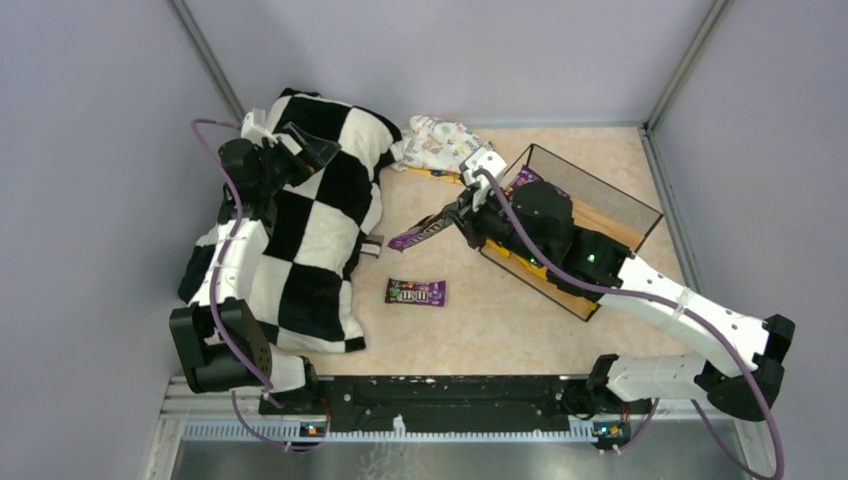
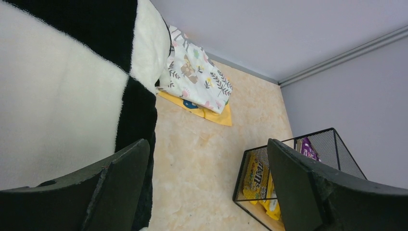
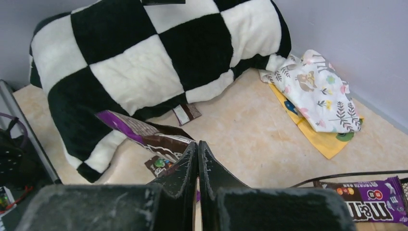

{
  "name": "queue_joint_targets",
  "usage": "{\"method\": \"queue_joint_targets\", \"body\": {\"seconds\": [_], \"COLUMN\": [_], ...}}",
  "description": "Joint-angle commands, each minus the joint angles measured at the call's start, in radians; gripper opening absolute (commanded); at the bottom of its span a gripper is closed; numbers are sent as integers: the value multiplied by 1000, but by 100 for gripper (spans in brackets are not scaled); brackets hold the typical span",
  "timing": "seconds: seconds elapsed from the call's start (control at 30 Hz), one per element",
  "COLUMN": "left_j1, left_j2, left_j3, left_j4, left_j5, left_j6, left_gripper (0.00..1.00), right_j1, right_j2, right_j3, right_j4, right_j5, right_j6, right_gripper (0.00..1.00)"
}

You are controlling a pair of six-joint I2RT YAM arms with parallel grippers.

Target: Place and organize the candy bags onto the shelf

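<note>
Right claw: my right claw [image 3: 198, 147] has its fingers pressed together, clamped on one end of a purple candy bag [image 3: 144, 134].
Held bag's axis: its long axis runs from my fingertips out toward the checkered blanket [image 1: 310, 230], free end near the blanket's hem.
Room around it: bare counter [image 1: 500, 310] lies between the blanket on my left and the shelf [image 1: 597, 178] just to my right; grey walls close in the far and side edges.
Loose candy bag [image 1: 415, 292]: flat on the counter nearer the bases, long axis running left to right, apart from everything.
Tucked candy bag [image 3: 186, 113]: one end peeks from under the blanket's edge.
Shelf contents: yellow candy bags [image 2: 257, 175] lie on the lower board and a purple shelf bag [image 3: 368, 204] higher up.
Far corner: a floral cloth bundle [image 1: 440, 143] sits on an orange sheet [image 3: 322, 139], beside the blanket.
Left claw: my left claw [image 2: 207, 144] has its fingers wide apart, holding nothing, over the blanket.
</note>
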Motion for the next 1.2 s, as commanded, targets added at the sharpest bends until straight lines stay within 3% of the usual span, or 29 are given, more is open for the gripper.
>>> {"method": "queue_joint_targets", "body": {"seconds": [0.0,0.17,0.5,0.7,0.83,0.93,1.17], "left_j1": [4,-7,-21,-41,-64,-75,-83], "left_j2": [3,12,1,1,3,2,0], "left_j3": [-6,-2,5,8,21,26,27], "left_j4": [47,36,30,19,-7,-16,-22], "left_j5": [6,-3,-3,-18,-38,-45,-58], "left_j6": [7,17,24,43,66,77,87], "left_gripper": [98,98,98,98,98,98,98], "right_j1": [4,4,4,4,-2,-16,-71], "right_j2": [-63,-145,-350,-325,-297,-318,-279], "right_j3": [-11,61,133,158,57,-26,-90], "right_j4": [-70,-240,-527,-550,-395,-246,-302], "right_j5": [33,236,662,999,1164,1178,1126], "right_j6": [100,127,-34,-148,-426,-562,-529], "right_gripper": [0,0,0,0,0,0,0]}}
